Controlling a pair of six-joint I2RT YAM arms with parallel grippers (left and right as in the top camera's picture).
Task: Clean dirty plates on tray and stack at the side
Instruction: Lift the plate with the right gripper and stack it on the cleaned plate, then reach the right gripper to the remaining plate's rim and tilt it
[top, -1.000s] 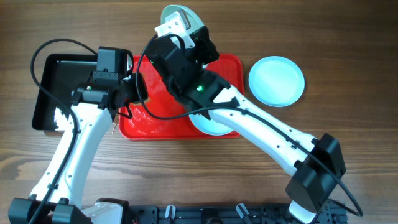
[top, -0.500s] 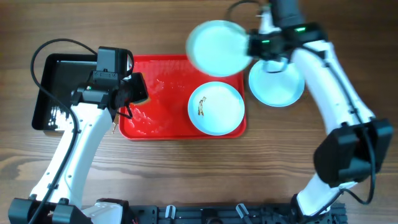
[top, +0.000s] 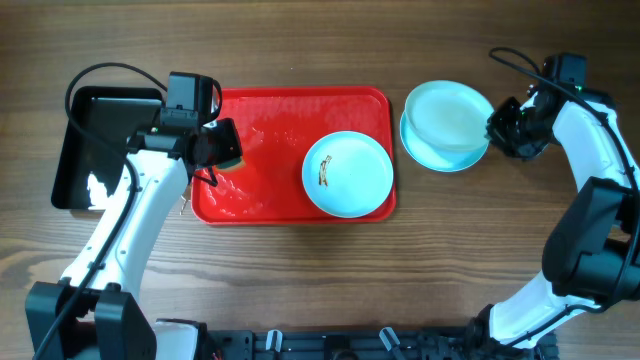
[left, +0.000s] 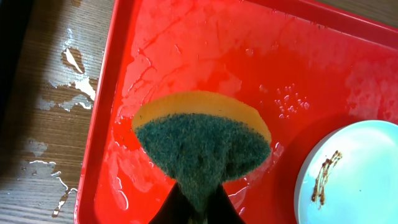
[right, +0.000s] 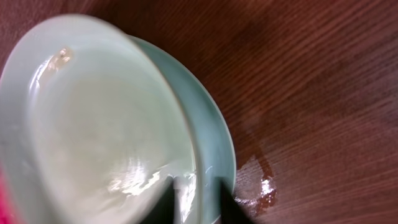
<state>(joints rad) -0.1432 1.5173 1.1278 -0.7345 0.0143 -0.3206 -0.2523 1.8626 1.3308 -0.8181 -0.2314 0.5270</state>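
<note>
A dirty plate (top: 347, 173) with a brown smear lies on the right part of the red tray (top: 270, 110); it also shows in the left wrist view (left: 354, 174). My left gripper (top: 218, 152) is shut on a yellow-and-green sponge (left: 202, 140) held over the wet left part of the tray (left: 186, 37). My right gripper (top: 497, 127) is opening at the rim of a clean plate (top: 450, 112), letting it go onto another plate (top: 440, 152) lying on the table right of the tray. In the right wrist view the upper plate (right: 93, 118) overlaps the lower plate (right: 214, 149).
A black tray (top: 95, 150) stands left of the red tray. Water is spilled on the wood between them (left: 71, 93) and beside the plates (right: 258, 190). Cables run from both arms.
My right arm carried the plate from behind the tray to the right and lowered it over the plate on the table. The left arm with the sponge hardly moved.
</note>
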